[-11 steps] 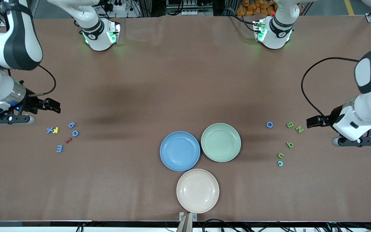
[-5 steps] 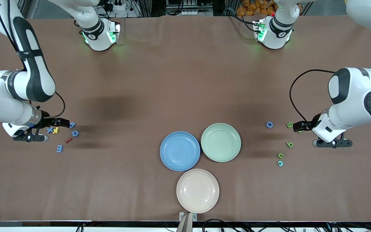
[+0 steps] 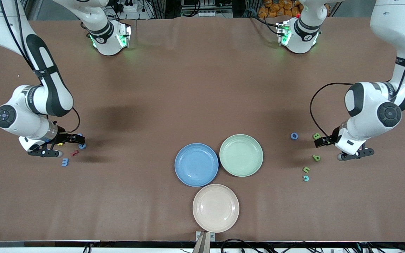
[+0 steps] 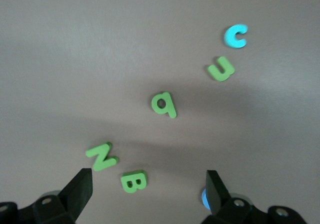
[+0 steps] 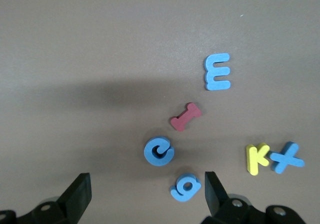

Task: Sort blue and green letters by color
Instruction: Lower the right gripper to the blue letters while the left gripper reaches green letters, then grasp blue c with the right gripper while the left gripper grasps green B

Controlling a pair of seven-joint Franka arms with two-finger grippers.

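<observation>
Near the right arm's end lie blue letters: an E (image 5: pixel 217 72) (image 3: pixel 65 162), a C (image 5: pixel 159 151) (image 3: pixel 82 146), a 9 (image 5: pixel 186 187) and an X (image 5: pixel 286 157). My right gripper (image 5: pixel 145 191) (image 3: pixel 77 140) is open and empty, low over the 9 and C. Near the left arm's end lie green letters: N (image 4: pixel 102 157), B (image 4: pixel 133 181) (image 3: pixel 316 136), q (image 4: pixel 163 104) (image 3: pixel 316 158) and u (image 4: pixel 221 68) (image 3: pixel 306 169). A cyan c (image 4: pixel 235 36) (image 3: pixel 306 178) and a blue O (image 3: pixel 294 136) lie there too. My left gripper (image 4: pixel 149 191) (image 3: pixel 319 141) is open and empty, low over B and N.
A yellow K (image 5: pixel 257 159) and a red squiggle piece (image 5: pixel 186 116) (image 3: pixel 74 153) lie among the blue letters. A blue plate (image 3: pixel 180 165), a green plate (image 3: pixel 257 154) and a cream plate (image 3: pixel 199 208) stand mid-table, the cream one nearest the front camera.
Both arms have come down and moved inward over their letter clusters. The right gripper now covers the 9 and X area, the left gripper covers the N. No letter has moved.
</observation>
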